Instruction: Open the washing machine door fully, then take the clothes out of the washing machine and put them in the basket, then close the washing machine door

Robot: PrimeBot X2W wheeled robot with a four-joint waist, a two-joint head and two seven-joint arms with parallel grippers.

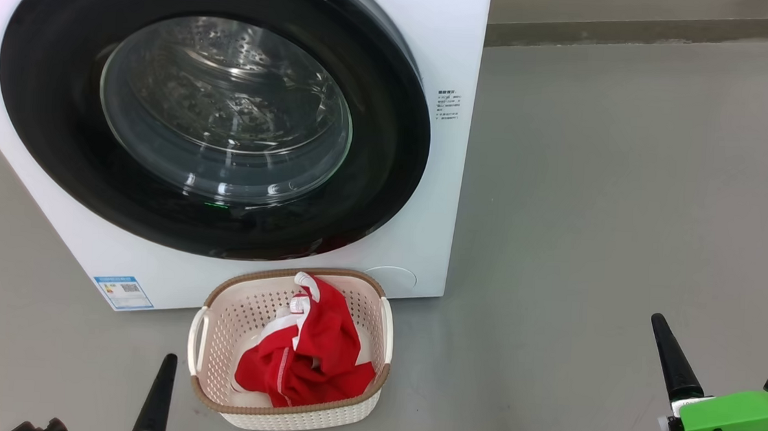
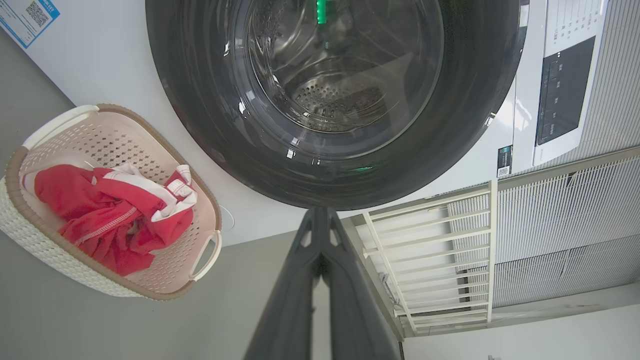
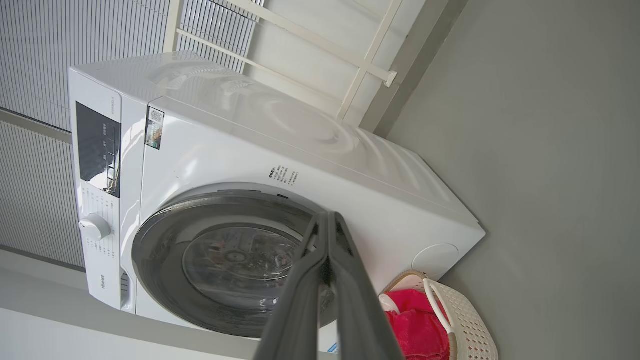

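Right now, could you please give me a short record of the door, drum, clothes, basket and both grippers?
door: shut, flush with the washer front
drum: bare steel seen through the door
clothes: red heap in the basket
basket: on the floor before the washer
left gripper: jaws shut, empty, left of basket
right gripper: jaws shut, empty, over floor right of basket

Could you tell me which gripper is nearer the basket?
The left gripper, close beside the basket; the right gripper stands far off on its other side.
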